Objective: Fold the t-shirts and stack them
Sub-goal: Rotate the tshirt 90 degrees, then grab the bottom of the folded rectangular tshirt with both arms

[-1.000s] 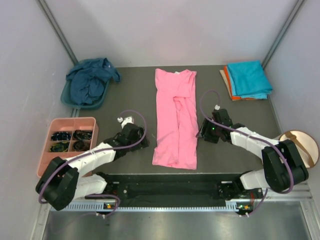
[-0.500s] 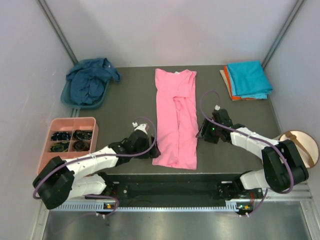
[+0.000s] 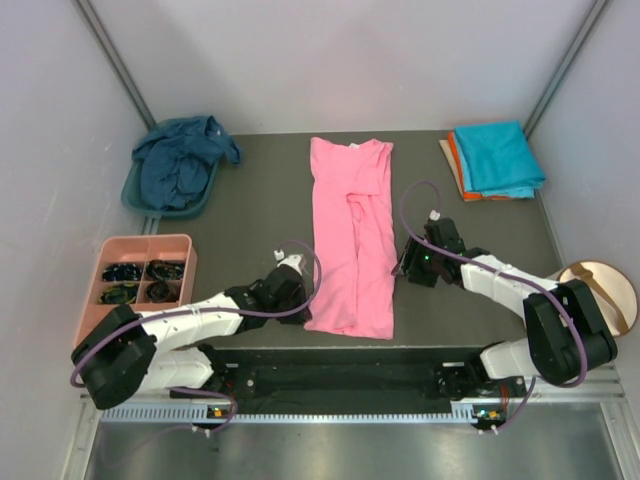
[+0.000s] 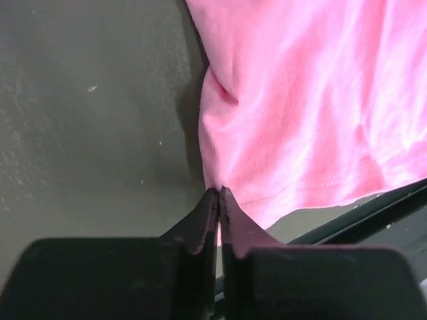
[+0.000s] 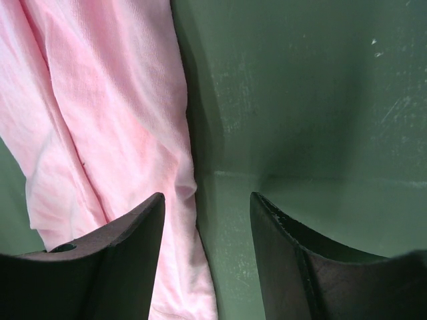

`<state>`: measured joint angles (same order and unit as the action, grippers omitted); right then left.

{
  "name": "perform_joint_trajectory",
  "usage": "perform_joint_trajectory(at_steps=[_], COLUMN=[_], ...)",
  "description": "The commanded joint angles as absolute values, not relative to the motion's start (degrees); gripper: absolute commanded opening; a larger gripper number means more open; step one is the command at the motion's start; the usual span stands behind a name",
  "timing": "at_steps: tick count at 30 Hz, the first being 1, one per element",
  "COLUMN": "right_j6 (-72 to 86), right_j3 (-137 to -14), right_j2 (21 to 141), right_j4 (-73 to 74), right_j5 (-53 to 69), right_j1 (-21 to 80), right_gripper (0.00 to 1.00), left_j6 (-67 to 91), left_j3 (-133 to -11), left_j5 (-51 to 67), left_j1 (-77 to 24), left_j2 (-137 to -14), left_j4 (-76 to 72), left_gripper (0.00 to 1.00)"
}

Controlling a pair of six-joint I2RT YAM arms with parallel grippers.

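Note:
A bright pink t-shirt (image 3: pixel 350 230), folded into a long strip, lies down the middle of the table. My left gripper (image 3: pixel 303 300) is at its near left corner, shut on the hem there; in the left wrist view the fingertips (image 4: pixel 219 192) pinch the edge of the pink t-shirt (image 4: pixel 300 100). My right gripper (image 3: pixel 400 268) stands open at the strip's right edge. In the right wrist view, the right gripper (image 5: pixel 207 195) has one finger over the pink t-shirt (image 5: pixel 100 100) and the other over bare table. A turquoise t-shirt (image 3: pixel 497 155) lies folded on an orange one (image 3: pixel 455 160) at the back right. A navy t-shirt (image 3: pixel 180 165) is crumpled at the back left.
The navy shirt sits in a teal basin (image 3: pixel 135 200). A salmon-pink compartment tray (image 3: pixel 110 243) with dark small items stands at the left edge. A round wooden disc (image 3: pixel 600 295) lies beyond the table's right side. The near table edge runs just below the pink hem.
My left arm swung right from beside the tray to the pink shirt's near left corner and its gripper shut on the hem. The right arm has not moved.

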<state>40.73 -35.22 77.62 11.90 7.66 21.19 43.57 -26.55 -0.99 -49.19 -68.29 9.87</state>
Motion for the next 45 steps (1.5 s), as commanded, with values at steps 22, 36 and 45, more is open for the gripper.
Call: perform_joint_trajectory(at_steps=[22,36,45], right_j6=[40.3,51.8,58.2], right_j3=[-33.7,-21.4,-17.1], right_j2=[73.5,51.9,48.8], right_j4=[14.1,24.4,23.1], right_j5=[9.7,7.5,6.4], right_j1=[20.9,31.2,36.7], right_gripper=[0.54,0.56,0.56], left_j6=[45.1,44.9,44.3], left_j3=[-27.0,-26.5,-26.7], left_j5=[3.3,5.3,5.4], left_j1=[-52.6,-52.8,-53.0], left_j2=[-65.2,-68.5,-69.2], left_j4=[10.8,9.3,9.4], left_gripper=[0.0,0.0,0.0])
